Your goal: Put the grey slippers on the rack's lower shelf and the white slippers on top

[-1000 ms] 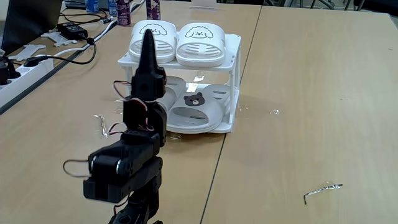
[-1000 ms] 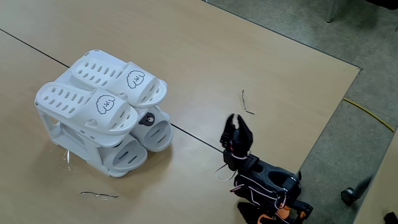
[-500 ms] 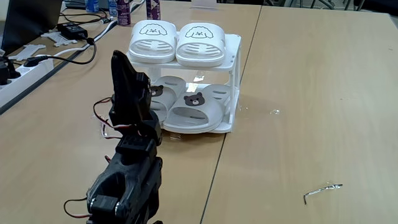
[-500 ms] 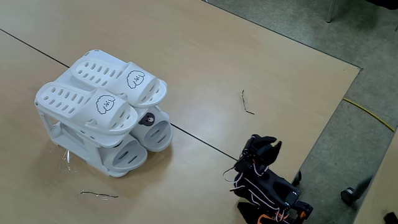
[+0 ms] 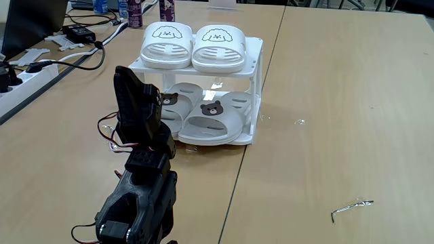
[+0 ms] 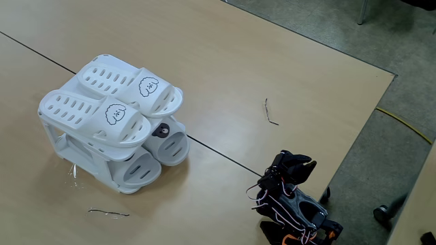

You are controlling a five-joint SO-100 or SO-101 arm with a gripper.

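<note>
Both white slippers (image 5: 193, 46) lie side by side on the top (image 5: 251, 49) of the rack (image 5: 256, 95); the grey slippers (image 5: 211, 118) occupy the lower shelf (image 5: 249, 135). Sorting appears complete. The gripper (image 6: 298, 163) sits folded, well apart; jaw state cannot be determined.
</note>
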